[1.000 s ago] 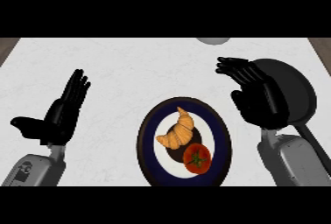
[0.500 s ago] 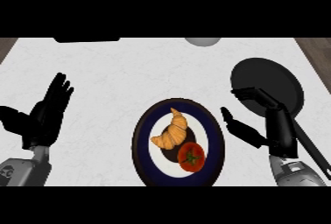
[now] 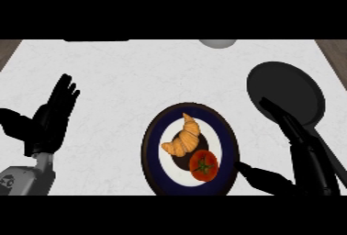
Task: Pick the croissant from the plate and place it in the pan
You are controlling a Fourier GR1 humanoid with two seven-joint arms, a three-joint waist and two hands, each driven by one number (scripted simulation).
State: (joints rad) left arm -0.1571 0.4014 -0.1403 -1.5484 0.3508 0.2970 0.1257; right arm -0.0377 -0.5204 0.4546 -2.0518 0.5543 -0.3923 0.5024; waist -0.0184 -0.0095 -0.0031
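Note:
A golden croissant lies on a round plate with a dark blue rim, at the counter's middle front. A red tomato sits beside it on the same plate. The black pan lies to the right, its handle running toward the lower right. My right hand is open at the lower right, fingers stretched up along the pan's handle, thumb pointing at the plate's right rim. It holds nothing. My left hand rests open at the left, fingers up, well away from the plate.
A pale round object sits at the counter's far edge. A dark strip shows at the far left edge. Wooden floor shows past the counter's top corners. White counter lies between the plate and my left hand.
My right hand has come down from over the pan to the lower right, beside the plate's rim. The view has shifted a little, and the left hand has stayed open at the left.

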